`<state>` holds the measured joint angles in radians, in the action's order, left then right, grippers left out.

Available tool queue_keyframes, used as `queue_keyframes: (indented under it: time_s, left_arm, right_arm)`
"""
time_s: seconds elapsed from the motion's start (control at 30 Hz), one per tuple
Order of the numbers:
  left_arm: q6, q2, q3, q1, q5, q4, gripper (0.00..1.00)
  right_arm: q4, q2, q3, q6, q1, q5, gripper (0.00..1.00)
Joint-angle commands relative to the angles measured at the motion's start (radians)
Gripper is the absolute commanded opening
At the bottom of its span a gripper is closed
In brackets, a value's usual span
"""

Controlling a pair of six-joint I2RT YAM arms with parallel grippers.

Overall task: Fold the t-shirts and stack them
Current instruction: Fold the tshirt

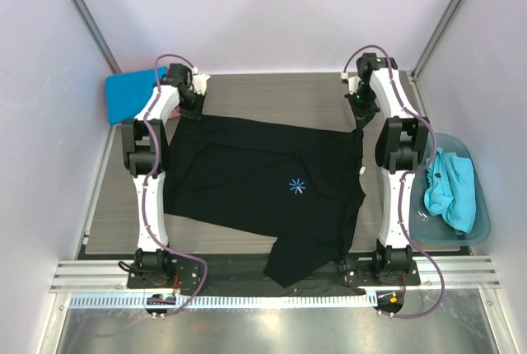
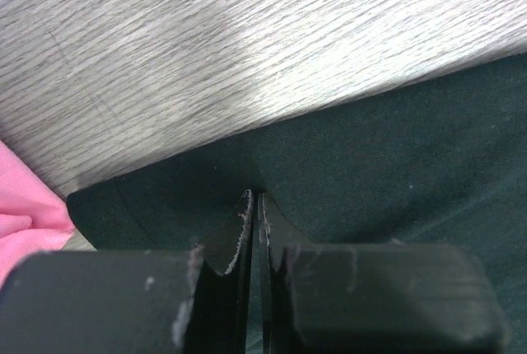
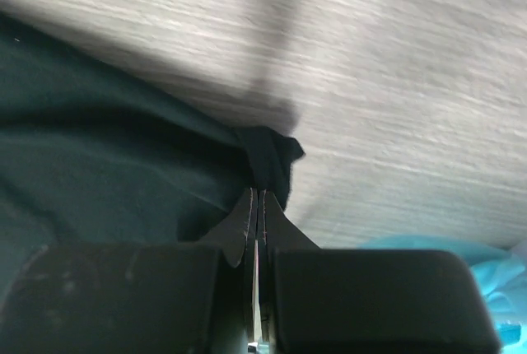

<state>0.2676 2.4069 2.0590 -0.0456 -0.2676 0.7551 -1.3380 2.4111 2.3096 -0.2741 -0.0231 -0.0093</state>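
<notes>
Black t-shirt lies spread on the table, with one part hanging over the near edge. Left gripper is clamped on its far-left edge, right gripper on its far-right corner. Blue t-shirt sits far left. Turquoise t-shirt is in the tub.

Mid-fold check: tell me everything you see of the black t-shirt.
The black t-shirt is soft matte cloth with a small light-blue starburst mark near its middle. It lies spread, slightly wrinkled, on the wood-grain table, one part trailing over the near edge. The left gripper and right gripper each pinch a far corner, fingers shut.
</notes>
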Motion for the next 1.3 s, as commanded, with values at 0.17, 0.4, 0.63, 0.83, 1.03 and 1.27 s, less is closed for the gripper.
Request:
queue_keyframes:
  time_s: [0.17, 0.4, 0.63, 0.83, 1.03, 1.27]
  left_arm:
    - [0.010, 0.031, -0.023, -0.011, 0.053, 0.038, 0.05]
    - [0.024, 0.009, -0.045, -0.026, 0.071, 0.036, 0.05]
    - [0.038, -0.002, -0.062, -0.031, 0.090, 0.035, 0.05]
    - [0.047, -0.009, -0.066, -0.031, 0.100, 0.039, 0.04]
    - [0.045, -0.015, -0.076, -0.031, 0.110, 0.038, 0.04]
    - [0.042, -0.015, -0.082, -0.036, 0.110, 0.033, 0.04]
  right_arm:
    - [-0.168, -0.080, -0.055, 0.024, 0.078, -0.073, 0.05]
    - [-0.168, -0.070, -0.081, 0.029, 0.123, -0.078, 0.33]
    - [-0.168, -0.054, 0.078, 0.030, 0.169, -0.139, 0.44]
    - [-0.168, 0.023, 0.151, 0.019, 0.163, -0.283, 0.43]
    - [-0.168, 0.059, 0.123, 0.009, 0.131, -0.301, 0.43]
    - [-0.168, 0.082, 0.117, -0.019, 0.075, -0.218, 0.43]
